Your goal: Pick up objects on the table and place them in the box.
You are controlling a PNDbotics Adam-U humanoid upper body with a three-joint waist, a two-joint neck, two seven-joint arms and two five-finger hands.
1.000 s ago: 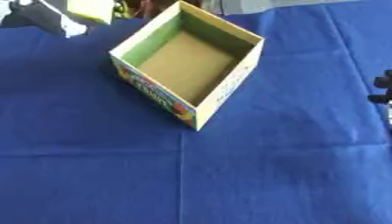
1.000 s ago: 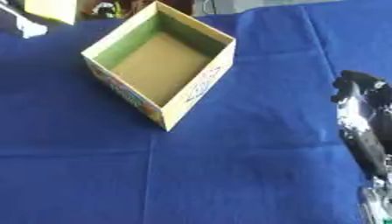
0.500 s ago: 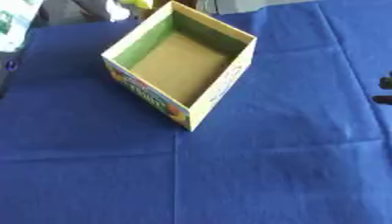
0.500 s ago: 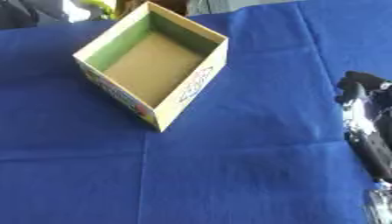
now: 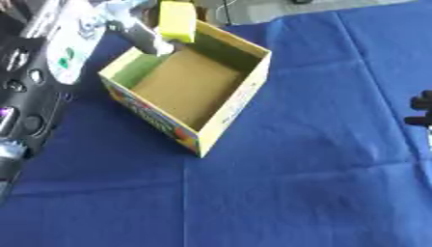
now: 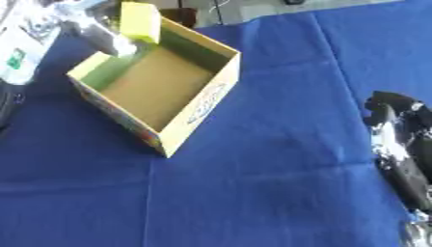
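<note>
At eleven o'clock of the blue-clothed table (image 5: 287, 183), I had the left hand (image 5: 139, 26) over the far corner of the open cardboard box (image 5: 190, 94), its fingers (image 6: 105, 38) clamped on a yellow block (image 5: 177, 20). The block sat just above the box's rim, at its twelve o'clock corner. At three o'clock my right hand (image 6: 401, 140) hung above the cloth; I could not tell how its fingers stood.

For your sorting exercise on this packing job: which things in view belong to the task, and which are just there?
Part of the job:
- yellow block, held over the box's far corner
- open cardboard box
- left hand, holding the block

Just there:
- blue tablecloth
- right hand, idle at the right edge
</note>
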